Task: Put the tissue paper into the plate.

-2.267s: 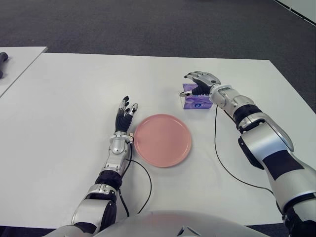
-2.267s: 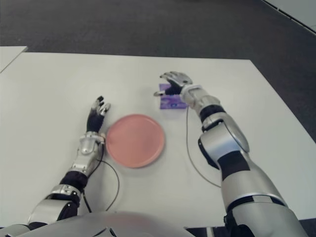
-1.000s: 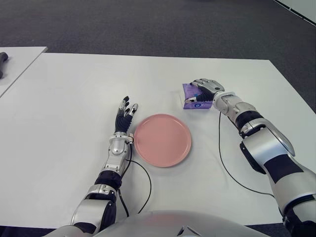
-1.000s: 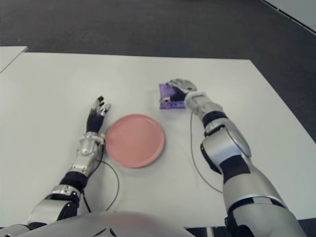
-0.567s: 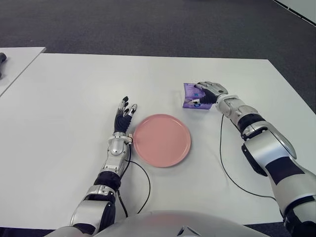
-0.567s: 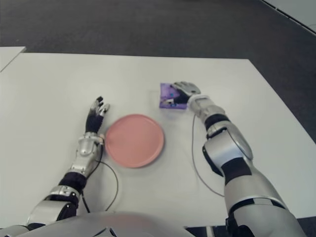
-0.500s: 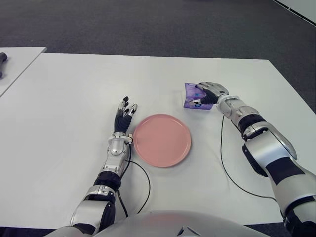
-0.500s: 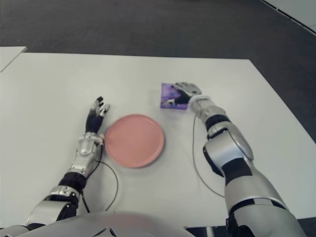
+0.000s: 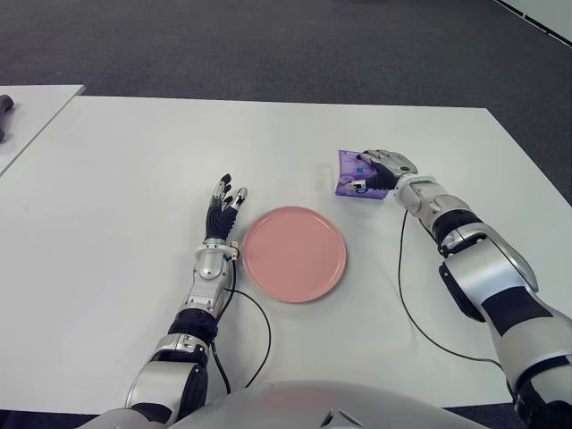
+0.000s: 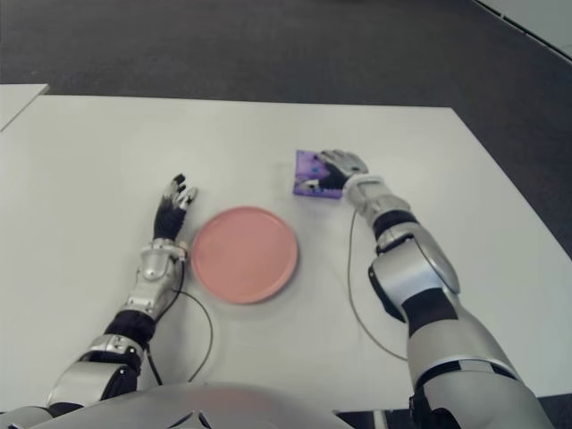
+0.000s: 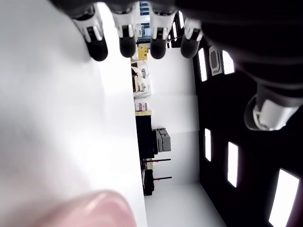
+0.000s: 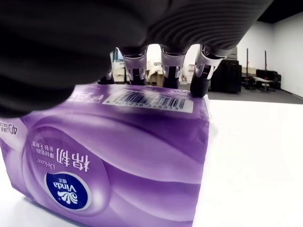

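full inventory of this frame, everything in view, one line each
tissue pack: 1, purple, on the table beyond the plate's right side, under the right hand
plate: 1, pink, table centre, nothing in it
table: 1, white, under everything
second table: 1, white, far left, a dark object on its edge
floor: dark carpet, beyond the tables
left hand: fingers spread, beside the plate's left edge
right hand: fingers spread over the tissue pack
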Robot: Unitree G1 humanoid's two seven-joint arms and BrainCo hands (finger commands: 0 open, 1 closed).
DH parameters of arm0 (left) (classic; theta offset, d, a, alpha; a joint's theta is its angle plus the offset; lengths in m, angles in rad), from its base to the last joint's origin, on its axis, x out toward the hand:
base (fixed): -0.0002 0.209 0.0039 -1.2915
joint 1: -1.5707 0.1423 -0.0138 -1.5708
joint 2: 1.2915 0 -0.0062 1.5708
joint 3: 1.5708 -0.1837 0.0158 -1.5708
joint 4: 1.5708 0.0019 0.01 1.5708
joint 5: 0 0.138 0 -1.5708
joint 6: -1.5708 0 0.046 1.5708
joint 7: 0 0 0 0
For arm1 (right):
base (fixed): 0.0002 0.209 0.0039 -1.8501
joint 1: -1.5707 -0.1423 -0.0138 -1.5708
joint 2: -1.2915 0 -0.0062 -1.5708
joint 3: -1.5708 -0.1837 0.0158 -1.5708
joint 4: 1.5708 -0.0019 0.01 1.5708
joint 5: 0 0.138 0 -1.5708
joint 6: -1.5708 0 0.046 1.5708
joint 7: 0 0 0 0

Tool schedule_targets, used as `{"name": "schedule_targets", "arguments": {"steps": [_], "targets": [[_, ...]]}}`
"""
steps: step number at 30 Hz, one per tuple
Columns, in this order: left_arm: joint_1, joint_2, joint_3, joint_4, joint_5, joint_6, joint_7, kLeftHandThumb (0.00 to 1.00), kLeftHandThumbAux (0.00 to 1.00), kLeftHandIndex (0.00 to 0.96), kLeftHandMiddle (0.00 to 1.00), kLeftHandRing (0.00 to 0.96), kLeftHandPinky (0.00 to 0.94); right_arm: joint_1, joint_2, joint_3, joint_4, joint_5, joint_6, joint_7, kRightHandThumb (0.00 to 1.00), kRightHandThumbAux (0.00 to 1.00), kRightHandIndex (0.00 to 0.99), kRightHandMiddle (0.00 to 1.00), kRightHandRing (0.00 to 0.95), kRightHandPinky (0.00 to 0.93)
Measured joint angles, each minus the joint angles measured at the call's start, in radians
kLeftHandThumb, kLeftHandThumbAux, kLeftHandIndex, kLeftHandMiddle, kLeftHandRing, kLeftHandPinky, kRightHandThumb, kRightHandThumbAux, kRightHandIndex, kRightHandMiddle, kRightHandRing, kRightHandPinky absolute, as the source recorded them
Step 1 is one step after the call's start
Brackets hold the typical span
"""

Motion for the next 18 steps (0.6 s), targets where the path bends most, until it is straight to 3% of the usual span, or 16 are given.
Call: {"name": "schedule_targets", "arguments": {"steps": [18], "targets": [[0.002, 0.001, 0.000, -0.003, 0.001, -0.005, 0.000, 0.000, 0.422, 0.000, 0.000, 0.000, 0.000, 0.009, 0.016, 0.024, -0.001, -0.010, 0.003, -0.005, 0.437, 0.194, 0.000, 0.000, 0.000, 0.000]]}}
